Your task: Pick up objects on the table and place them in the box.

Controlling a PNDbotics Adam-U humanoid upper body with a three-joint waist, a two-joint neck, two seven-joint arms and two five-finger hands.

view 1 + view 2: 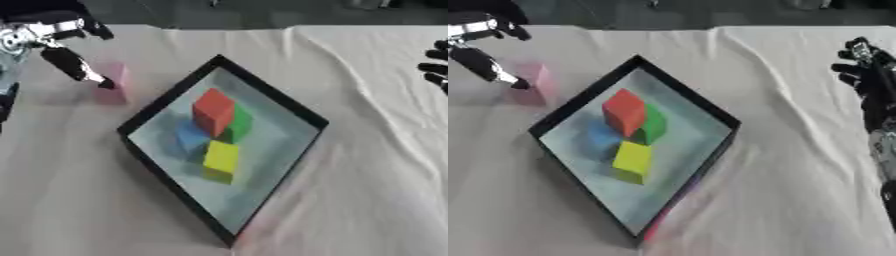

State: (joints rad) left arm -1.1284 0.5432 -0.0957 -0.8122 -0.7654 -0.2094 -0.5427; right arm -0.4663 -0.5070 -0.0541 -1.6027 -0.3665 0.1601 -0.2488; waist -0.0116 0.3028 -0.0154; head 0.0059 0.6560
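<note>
Pink, one block (112,83) sits left of the box (157,105), the left hand (66,55) touching it with a straight finger. Four blocks lie inside: red (213,110), green (239,123), blue (190,137), yellow (221,159). Only the right eye view shows the right hand (868,75) whole, fingers relaxed.

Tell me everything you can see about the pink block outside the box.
The pink block is a pale, matte cube-like piece, blurred in both views. It stands upright on the white cloth, left of the black-rimmed box and apart from its rim. The left hand reaches down from the upper left corner; one dark finger ends at the block's left face, seemingly touching it. The fingers do not close around it.
</note>
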